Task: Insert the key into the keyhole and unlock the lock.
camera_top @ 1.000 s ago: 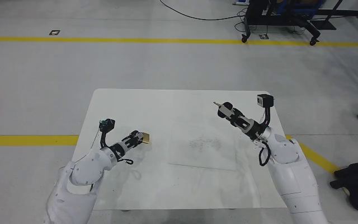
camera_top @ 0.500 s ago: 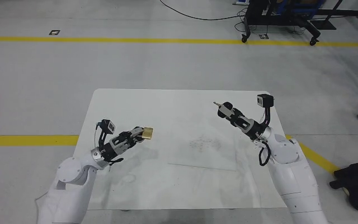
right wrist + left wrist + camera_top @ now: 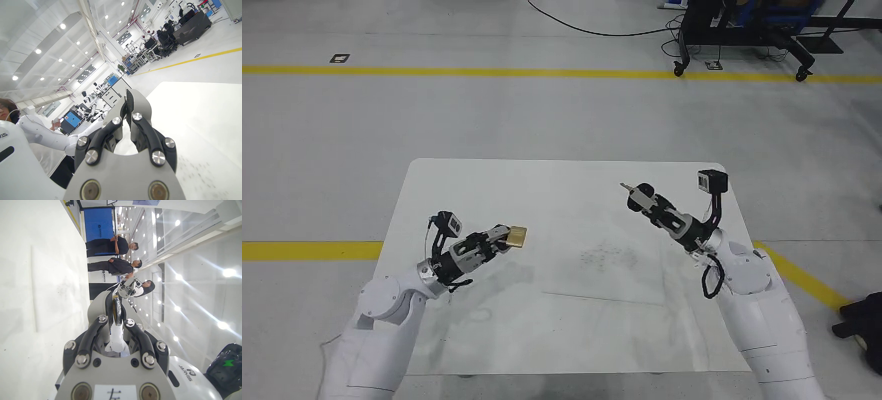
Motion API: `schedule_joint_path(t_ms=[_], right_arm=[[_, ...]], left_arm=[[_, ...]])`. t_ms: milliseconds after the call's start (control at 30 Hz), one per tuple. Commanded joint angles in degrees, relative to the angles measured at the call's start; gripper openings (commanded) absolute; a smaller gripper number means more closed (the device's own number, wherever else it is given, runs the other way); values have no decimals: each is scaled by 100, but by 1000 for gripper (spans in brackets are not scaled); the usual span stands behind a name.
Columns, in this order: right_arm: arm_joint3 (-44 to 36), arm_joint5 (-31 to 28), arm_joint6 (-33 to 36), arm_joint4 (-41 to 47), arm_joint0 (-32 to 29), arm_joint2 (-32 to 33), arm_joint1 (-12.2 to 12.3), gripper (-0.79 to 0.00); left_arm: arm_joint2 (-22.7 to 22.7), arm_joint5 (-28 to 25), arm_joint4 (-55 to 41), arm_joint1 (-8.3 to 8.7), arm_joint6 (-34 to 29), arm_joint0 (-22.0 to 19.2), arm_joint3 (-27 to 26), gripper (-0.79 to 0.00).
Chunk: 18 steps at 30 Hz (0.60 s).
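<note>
In the top view my left gripper [image 3: 498, 241] is shut on a brass lock [image 3: 514, 237], held above the left half of the white table [image 3: 542, 185] with the lock facing the middle. From the left wrist the lock [image 3: 116, 311] shows edge-on between the two fingers [image 3: 105, 306]. My right gripper [image 3: 643, 196] hovers over the right half of the table, shut on a small key [image 3: 627, 187] whose blade sticks out toward the far left. In the right wrist view the ribbed pads [image 3: 130, 102] are pressed together on the thin key [image 3: 125, 94]. A wide gap separates key and lock.
A thin clear sheet [image 3: 607, 272] with faint marks lies flat on the table between the arms. The table's front edge runs close to both arms. A dark wheeled stand [image 3: 742, 35] is on the floor far behind the table.
My left arm has carried the lock to the right and slightly away, toward the table's middle. The right gripper with the key has edged a little to the left.
</note>
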Motion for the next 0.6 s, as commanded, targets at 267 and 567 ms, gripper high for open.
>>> schedule_joint_path(t_ms=[267,567], right_arm=[[205,-1082,-532,190,415,-1110,-202,-785],[351,-1571,-1212,-857,650,-1647,-360,-785]], left_arm=[[1176,845,-2197,-373,896,-884,891,-785],[1626,1030,-2564,-519,627,-1348,1058,-785]])
